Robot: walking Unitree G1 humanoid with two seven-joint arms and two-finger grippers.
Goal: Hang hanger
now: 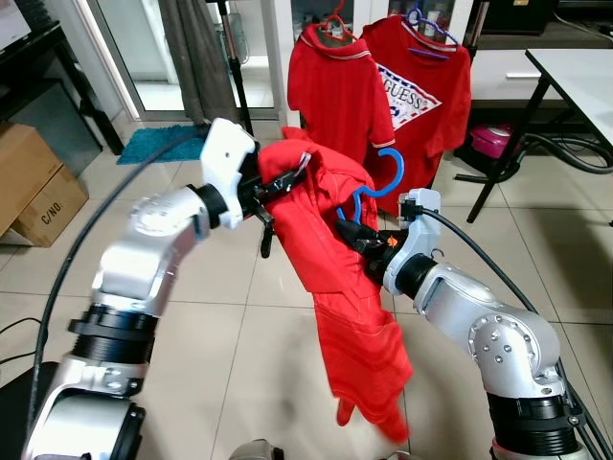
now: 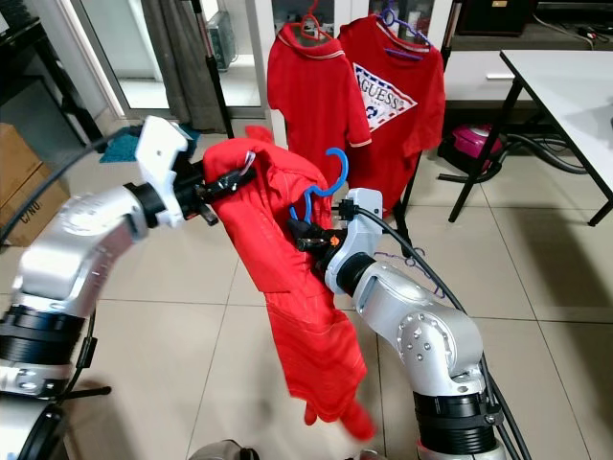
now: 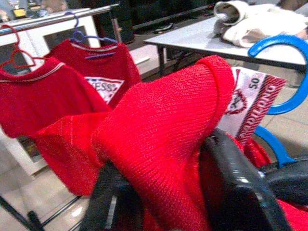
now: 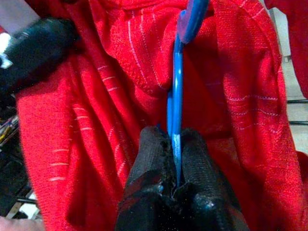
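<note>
A red shirt point(image 1: 330, 249) hangs in the air between my two arms, its lower part drooping toward the floor. A blue hanger point(image 1: 383, 182) sticks out of its collar, hook up. My right gripper point(image 4: 174, 144) is shut on the hanger's blue neck, right against the red cloth. My left gripper point(image 1: 266, 206) is open around a fold of the shirt near the collar; in the left wrist view red fabric point(image 3: 163, 139) bulges between the black fingers point(image 3: 240, 187). Behind, two red shirts point(image 1: 330, 81) hang on a rack.
A white table point(image 1: 575, 77) with black legs stands at the right, a pink box point(image 1: 491, 141) beneath it. Cardboard boxes point(image 1: 34, 187) sit at the left on the tiled floor point(image 1: 556, 249). A dark curtain point(image 1: 196, 57) and a blue mat point(image 1: 168, 144) lie behind.
</note>
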